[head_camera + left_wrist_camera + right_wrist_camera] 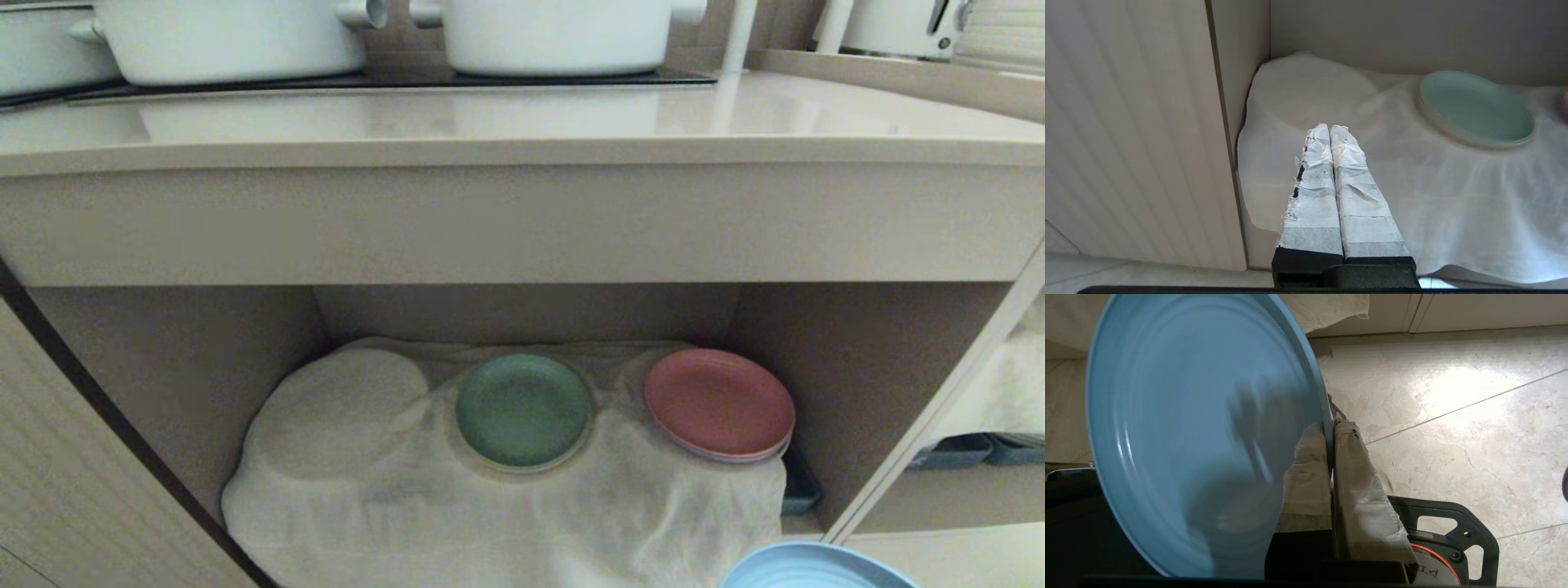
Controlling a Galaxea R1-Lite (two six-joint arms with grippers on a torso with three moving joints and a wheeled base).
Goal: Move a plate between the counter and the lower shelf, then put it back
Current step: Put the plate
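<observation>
The light-blue plate point(1180, 428) hangs tilted on edge above the floor, its rim pinched between the taped fingers of my right gripper point(1329, 428), which is shut on it. Only the plate's upper edge point(816, 567) shows at the bottom right of the head view, in front of and below the lower shelf point(163, 359). The shelf's white cloth point(506, 514) has a round bare patch at its left. The beige counter point(522, 122) runs above. My left gripper point(1329, 130) is shut and empty, hanging still before the shelf's left side.
A green plate point(522, 411) and a pink plate point(718, 404) lie on the cloth, middle and right. White pots point(555, 33) stand on the black cooktop point(571, 79). A cabinet panel point(73, 482) flanks the left; dark trays point(971, 449) sit at the right. Marble floor point(1453, 416) and my base point(1453, 535) lie below.
</observation>
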